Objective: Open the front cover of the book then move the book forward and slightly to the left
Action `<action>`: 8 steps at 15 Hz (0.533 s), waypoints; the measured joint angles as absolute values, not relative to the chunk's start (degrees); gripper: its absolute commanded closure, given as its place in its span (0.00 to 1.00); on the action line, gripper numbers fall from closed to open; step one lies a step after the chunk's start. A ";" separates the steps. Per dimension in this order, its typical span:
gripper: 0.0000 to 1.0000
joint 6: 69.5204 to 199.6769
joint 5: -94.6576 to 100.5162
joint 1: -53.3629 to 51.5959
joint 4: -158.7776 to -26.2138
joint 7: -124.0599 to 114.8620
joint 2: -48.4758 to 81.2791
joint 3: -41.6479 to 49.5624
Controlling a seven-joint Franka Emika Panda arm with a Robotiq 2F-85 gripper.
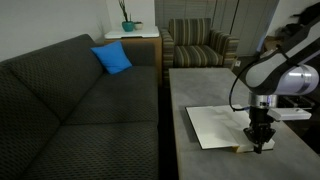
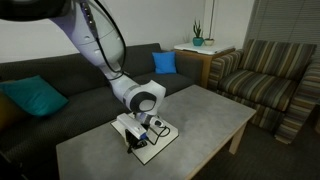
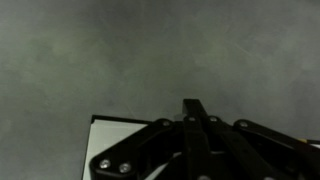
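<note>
The book (image 1: 215,126) lies flat on the grey table (image 1: 200,90) with a white face turned up. In an exterior view, the book (image 2: 158,127) sits near the middle of the table, partly hidden by the arm. I cannot tell the front cover apart from the white pages. My gripper (image 1: 262,143) is shut and points down onto the book's near right edge with nothing held between the fingers. An exterior view shows the gripper (image 2: 140,141) low over the book. In the wrist view the shut fingertips (image 3: 193,108) meet over grey tabletop, with a white corner of the book (image 3: 118,135) at lower left.
A dark sofa (image 1: 70,100) runs along one side of the table, with a blue cushion (image 1: 112,58) and a teal cushion (image 2: 35,97) on it. A striped armchair (image 2: 265,75) and a side table with a plant (image 2: 198,42) stand beyond the table.
</note>
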State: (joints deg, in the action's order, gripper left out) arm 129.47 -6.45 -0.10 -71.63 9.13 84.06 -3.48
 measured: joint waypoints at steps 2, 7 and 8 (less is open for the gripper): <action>1.00 130.03 -6.45 -0.10 -71.63 9.13 84.03 -3.51; 1.00 131.58 -6.35 -0.18 -71.63 9.13 83.93 -3.55; 1.00 131.88 -6.31 -0.22 -71.63 9.13 83.91 -3.55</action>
State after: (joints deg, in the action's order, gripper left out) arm 131.88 -6.31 -0.22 -71.63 9.13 83.91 -3.55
